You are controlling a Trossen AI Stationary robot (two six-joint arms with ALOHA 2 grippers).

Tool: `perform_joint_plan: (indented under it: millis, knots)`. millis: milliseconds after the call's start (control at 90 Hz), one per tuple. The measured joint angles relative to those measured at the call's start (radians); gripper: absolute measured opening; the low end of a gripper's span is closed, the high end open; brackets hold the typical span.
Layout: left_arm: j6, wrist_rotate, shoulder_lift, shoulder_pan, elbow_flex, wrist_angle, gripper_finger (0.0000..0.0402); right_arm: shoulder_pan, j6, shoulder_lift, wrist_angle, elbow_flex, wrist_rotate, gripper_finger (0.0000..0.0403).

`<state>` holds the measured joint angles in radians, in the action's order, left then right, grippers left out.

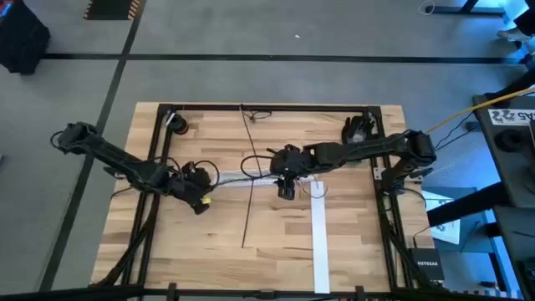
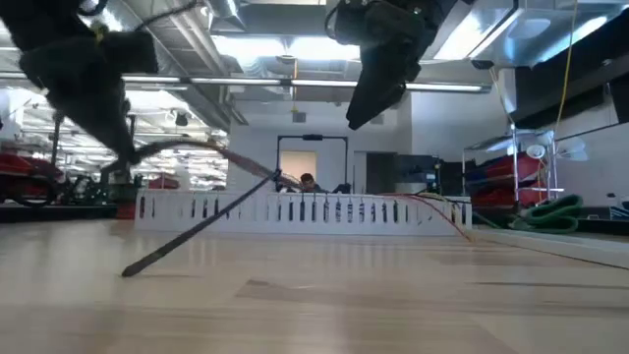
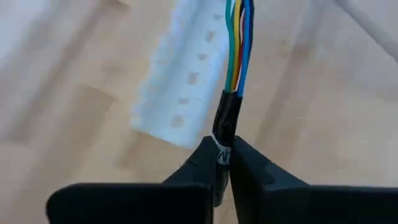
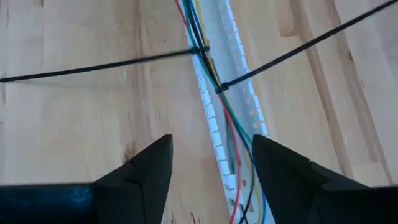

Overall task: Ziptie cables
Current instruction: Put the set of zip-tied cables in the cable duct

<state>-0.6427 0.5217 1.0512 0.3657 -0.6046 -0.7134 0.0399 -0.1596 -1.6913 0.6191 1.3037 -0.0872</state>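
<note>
The cables (image 3: 238, 43) are a thin bundle of green, yellow, red and blue wires that leave a black sleeve and run along a white slotted strip (image 3: 180, 81). In the high view the cables (image 1: 242, 176) stretch between the two grippers. My left gripper (image 3: 224, 165) is shut on the sleeved end, at the table's left (image 1: 199, 186). Two black zipties (image 4: 273, 56) (image 4: 93, 65) cross the cables (image 4: 211, 74) ahead of my right gripper (image 4: 211, 168), which is open above the bundle at mid-table (image 1: 287, 188). A long ziptie (image 1: 247, 196) lies across the table. My left gripper pinches the black sleeve at the cables' end (image 3: 225, 127) between its two fingertips (image 3: 202, 158). The fingers lie along the bundle, which runs straight on from them over the white strip. The sleeve carries a white band right at the fingertips.
A second white strip (image 1: 319, 242) lies toward the near edge on the right. A black frame (image 1: 267, 107) borders the wooden table. A ziptie (image 2: 197, 226) slants up from the tabletop in the low view. Bare wood lies at the near left.
</note>
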Motion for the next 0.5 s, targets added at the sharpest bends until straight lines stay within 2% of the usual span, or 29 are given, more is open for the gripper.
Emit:
perform_joint_plan:
  millis: [111,233,400,500]
  knots:
    - [0.053,0.017,0.001,-0.041,0.019,-0.057,0.0025,0.000,0.000,0.000,-0.001,0.000,-0.001,0.0213]
    - [0.107,0.012,0.002,-0.080,0.069,-0.014,0.0043,0.000,0.000,0.000,-0.001,0.000,-0.001,0.0213]
    - [0.168,-0.091,0.006,-0.116,0.122,0.126,0.0083,0.000,-0.022,0.000,0.002,0.000,-0.001,0.0213]
    - [0.174,-0.124,0.011,-0.136,0.137,0.102,0.0116,0.000,-0.023,0.000,0.005,0.000,-0.002,0.0213]
